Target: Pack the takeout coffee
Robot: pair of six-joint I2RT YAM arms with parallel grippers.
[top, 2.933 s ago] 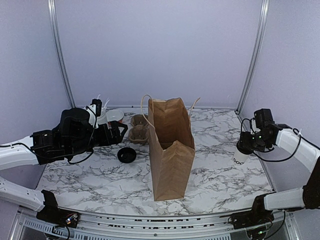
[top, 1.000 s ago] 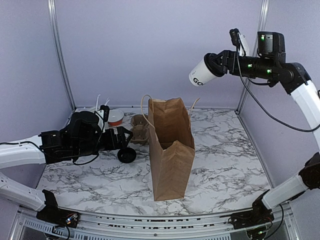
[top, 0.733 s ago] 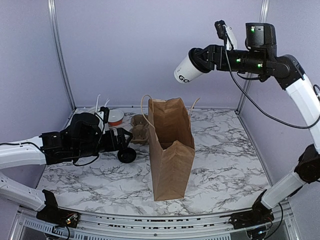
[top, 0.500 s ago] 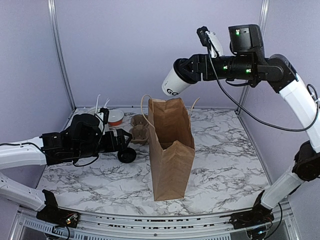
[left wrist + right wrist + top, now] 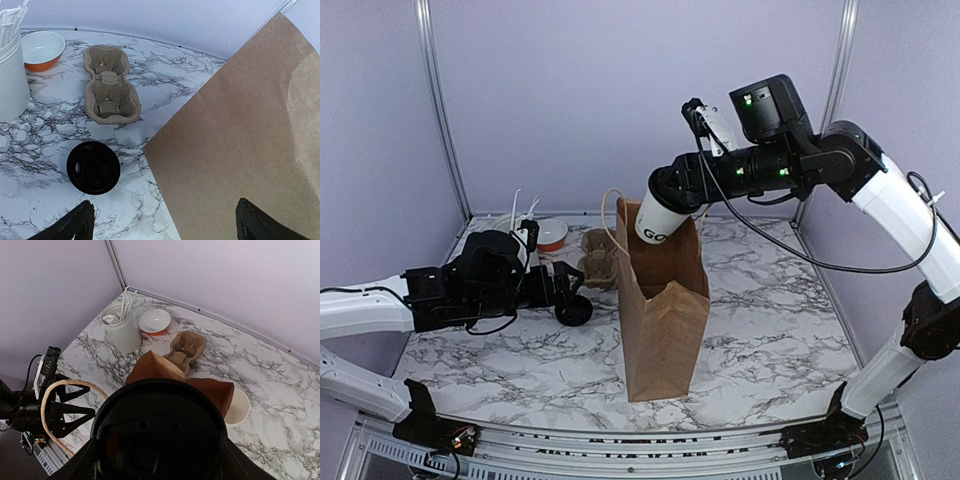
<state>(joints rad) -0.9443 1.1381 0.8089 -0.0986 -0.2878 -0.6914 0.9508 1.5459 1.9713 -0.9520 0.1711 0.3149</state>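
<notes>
Top external: grips coffee (image 5: 657,215) in right gripper (image 5: 678,190), jaws closed round its lid end, tilted base-down at bag (image 5: 665,300) mouth; holds left gripper (image 5: 565,284) wide open, empty, beside bag; probably leaves lowering and release.

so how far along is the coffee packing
Done: the takeout coffee is off the table, clamped in the right gripper. In hand: it hangs tilted at the open mouth of the paper bag, lower end about level with the rim. Left: lowering it inside and letting go. The left gripper is open beside the loose black lid.
</notes>
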